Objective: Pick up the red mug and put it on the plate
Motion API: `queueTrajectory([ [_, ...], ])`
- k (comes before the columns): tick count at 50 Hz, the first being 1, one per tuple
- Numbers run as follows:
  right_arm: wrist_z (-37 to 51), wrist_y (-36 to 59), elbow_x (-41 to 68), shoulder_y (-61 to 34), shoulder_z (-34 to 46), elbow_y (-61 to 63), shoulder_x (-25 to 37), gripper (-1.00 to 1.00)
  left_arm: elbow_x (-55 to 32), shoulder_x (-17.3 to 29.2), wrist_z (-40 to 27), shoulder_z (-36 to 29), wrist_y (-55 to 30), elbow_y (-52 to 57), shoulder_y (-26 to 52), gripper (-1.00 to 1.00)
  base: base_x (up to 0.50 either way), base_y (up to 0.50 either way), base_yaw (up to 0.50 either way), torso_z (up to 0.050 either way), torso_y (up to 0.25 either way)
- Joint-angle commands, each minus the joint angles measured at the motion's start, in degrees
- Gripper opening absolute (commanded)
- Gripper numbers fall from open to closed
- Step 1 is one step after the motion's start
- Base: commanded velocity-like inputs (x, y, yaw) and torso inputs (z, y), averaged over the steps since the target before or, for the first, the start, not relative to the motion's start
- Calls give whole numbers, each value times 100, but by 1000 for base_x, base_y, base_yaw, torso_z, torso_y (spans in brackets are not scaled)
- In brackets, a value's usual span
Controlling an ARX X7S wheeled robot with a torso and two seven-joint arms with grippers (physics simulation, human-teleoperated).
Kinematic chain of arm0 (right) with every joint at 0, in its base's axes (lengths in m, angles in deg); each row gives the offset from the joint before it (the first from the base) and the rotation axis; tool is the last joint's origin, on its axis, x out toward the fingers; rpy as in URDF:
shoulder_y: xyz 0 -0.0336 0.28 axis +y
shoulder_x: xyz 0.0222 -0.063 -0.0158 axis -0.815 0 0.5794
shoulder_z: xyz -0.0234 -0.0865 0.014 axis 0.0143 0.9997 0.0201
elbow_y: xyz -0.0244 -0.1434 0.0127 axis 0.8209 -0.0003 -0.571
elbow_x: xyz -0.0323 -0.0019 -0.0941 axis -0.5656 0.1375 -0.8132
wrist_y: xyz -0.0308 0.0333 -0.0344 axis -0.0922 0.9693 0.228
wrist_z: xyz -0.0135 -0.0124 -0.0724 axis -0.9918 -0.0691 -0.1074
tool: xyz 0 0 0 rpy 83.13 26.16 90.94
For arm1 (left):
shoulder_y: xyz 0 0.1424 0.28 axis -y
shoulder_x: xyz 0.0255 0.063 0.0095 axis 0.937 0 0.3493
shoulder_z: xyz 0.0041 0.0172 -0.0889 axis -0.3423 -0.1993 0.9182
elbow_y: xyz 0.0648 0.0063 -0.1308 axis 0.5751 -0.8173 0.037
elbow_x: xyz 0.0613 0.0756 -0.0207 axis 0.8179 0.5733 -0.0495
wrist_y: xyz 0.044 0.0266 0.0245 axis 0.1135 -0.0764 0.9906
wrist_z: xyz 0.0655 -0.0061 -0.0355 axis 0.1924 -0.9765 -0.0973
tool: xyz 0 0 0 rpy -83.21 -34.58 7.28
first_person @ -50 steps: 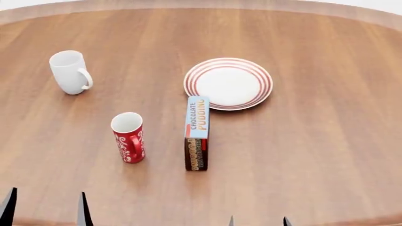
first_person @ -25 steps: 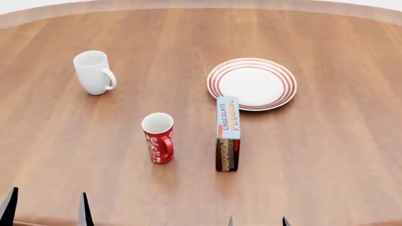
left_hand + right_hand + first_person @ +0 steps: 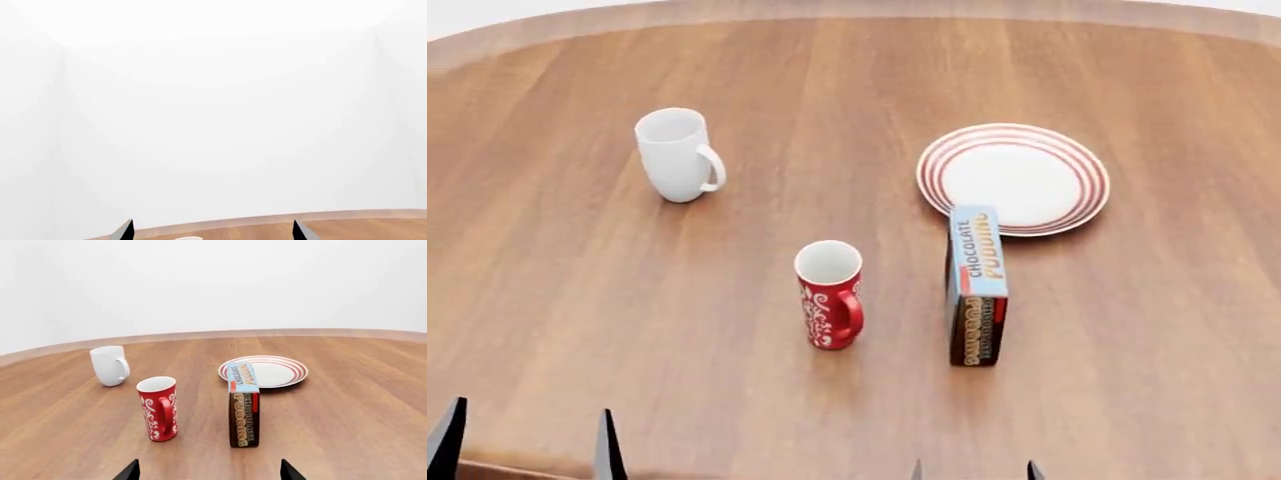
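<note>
Approach step: tall red swirl-patterned ceramic mug (image 3: 830, 294) stands ungrasped on the wooden worktop (image 3: 1121, 380), right jaws apparently spread, descent needed.

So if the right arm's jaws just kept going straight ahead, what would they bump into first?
Probably the red mug or the chocolate pudding box: in the right wrist view both stand just ahead, about equally near, either side of the line between the open jaws. Depth is hard to judge.
</note>
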Motion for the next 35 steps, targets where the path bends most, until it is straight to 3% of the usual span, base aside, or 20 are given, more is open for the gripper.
queueTrajectory([
  [1,37,-7,30,-2,34,8,29,100,4,30,-43,-44,-8,4,6,100,0,219,0,0,0],
  [23,86,-47,86,-33,107,-39,79,100,-12,79,-117,-122,8,-4,22,100,0,211,0,0,0],
  [35,125,-43,123,-29,139,-25,108,100,-13,105,-158,-161,5,-3,28,100,0,12,0,0,0],
])
